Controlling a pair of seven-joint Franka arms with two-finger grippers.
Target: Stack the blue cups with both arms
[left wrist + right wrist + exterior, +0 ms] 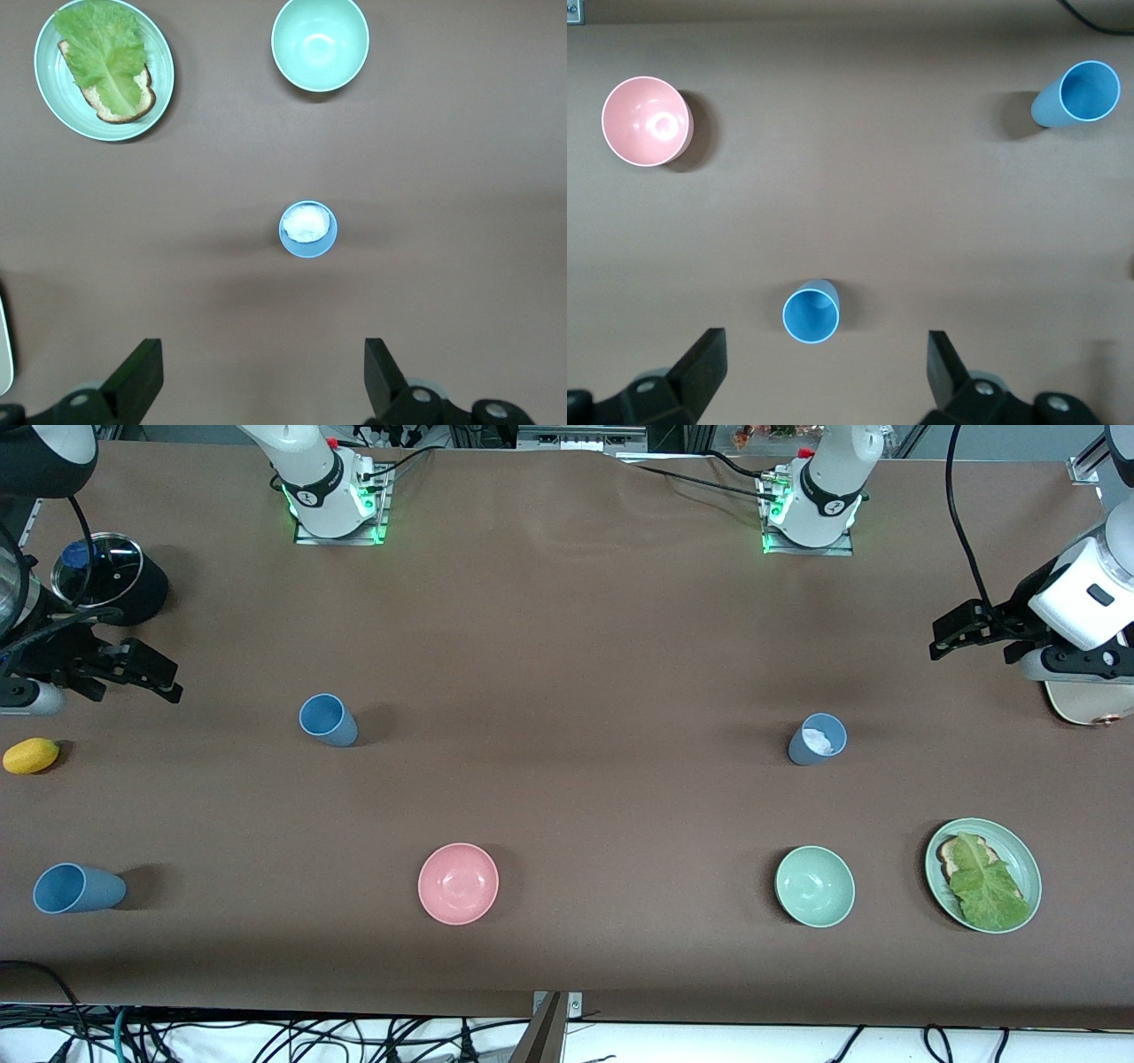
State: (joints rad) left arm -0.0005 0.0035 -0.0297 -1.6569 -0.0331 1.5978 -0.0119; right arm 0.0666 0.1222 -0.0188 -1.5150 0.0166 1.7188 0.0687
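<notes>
Front view gives you three blue cups upright on the brown desk. One cup with a white patch inside stands toward the left arm's end, farther from the camera than the green bowl. A second cup stands toward the right arm's end, farther from the camera than the pink bowl. The third cup sits near the desk's edge at the right arm's end, level with the pink bowl.

Your left claw hangs over the desk at its own end, fingers spread wide, holding nothing. Your right claw hangs over its end near a yellow lemon, also wide open and empty.

A green plate with bread and lettuce lies beside the green bowl.
</notes>
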